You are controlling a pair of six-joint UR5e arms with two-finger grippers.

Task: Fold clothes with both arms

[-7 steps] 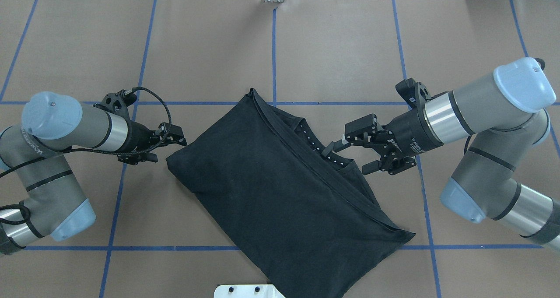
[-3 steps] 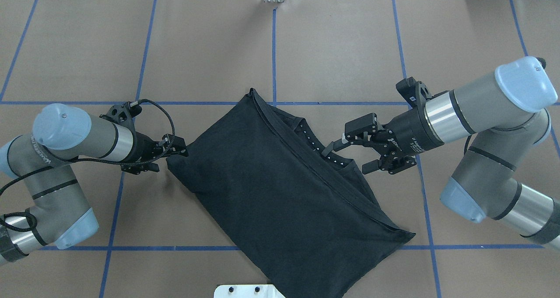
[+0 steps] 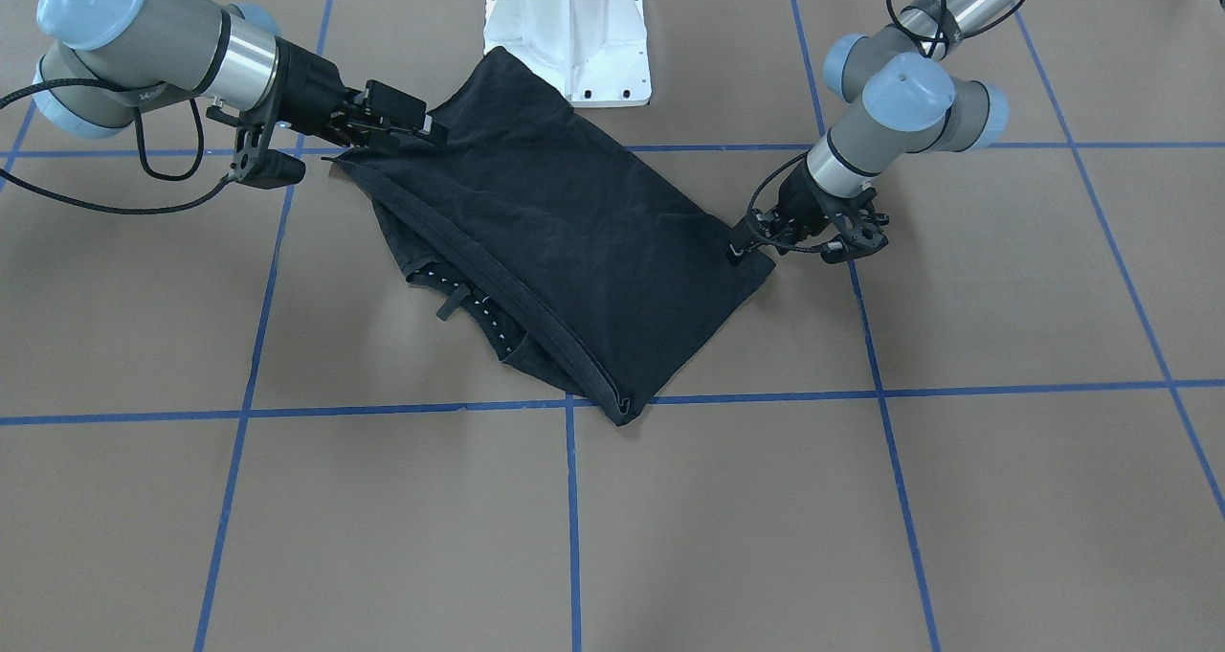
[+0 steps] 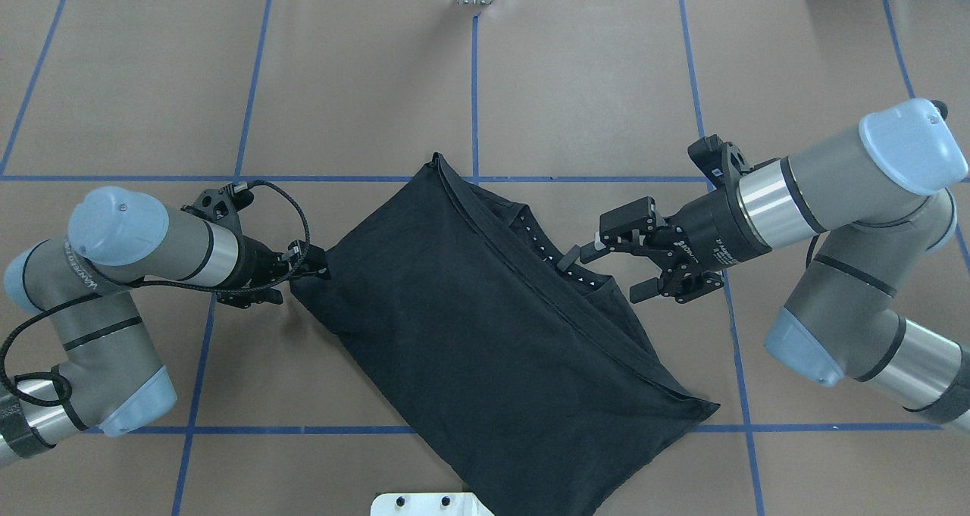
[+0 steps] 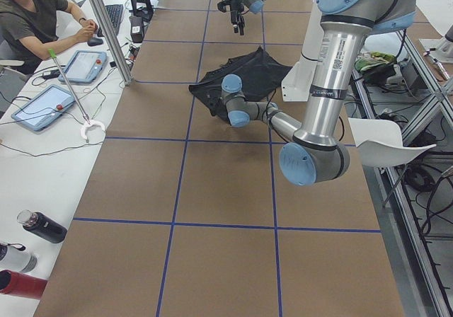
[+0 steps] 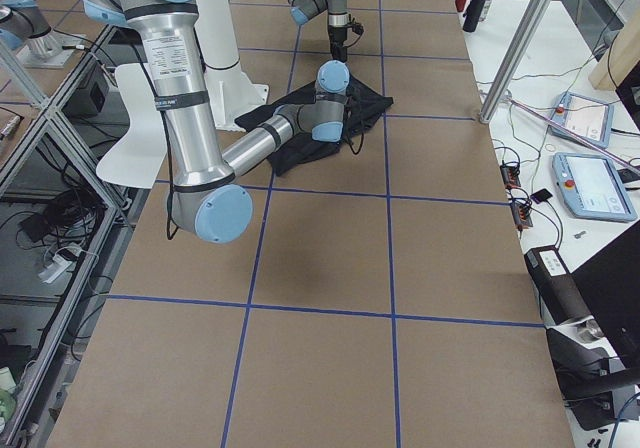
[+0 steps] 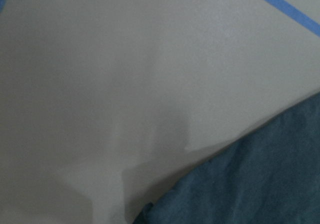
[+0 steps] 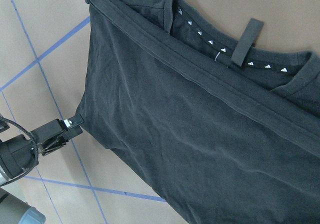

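The clothes are one black T-shirt [image 4: 485, 334] [image 3: 555, 221] [image 8: 190, 124], lying folded and slanted across the table's middle, plain side up. Its collar [image 4: 564, 262] with a neck tape of small white marks peeks out along the right edge. My left gripper [image 4: 309, 264] [image 3: 739, 245] [image 8: 67, 130] is low at the shirt's left corner, fingers wide open, touching the cloth edge. The left wrist view shows only brown table and that corner [image 7: 260, 184]. My right gripper [image 4: 610, 272] [image 3: 431, 125] hovers open beside the collar, holding nothing.
The white pedestal base [image 3: 567, 30] stands at the table's near edge, just behind the shirt. Blue tape lines [image 4: 474, 84] grid the brown table cover. A person [image 5: 35, 20] sits at a side desk with tablets, and bottles [image 5: 35, 226] lie there.
My left arm has lowered a little and moved slightly toward the robot, its gripper staying at the shirt's left corner. The right arm and the shirt have barely moved.
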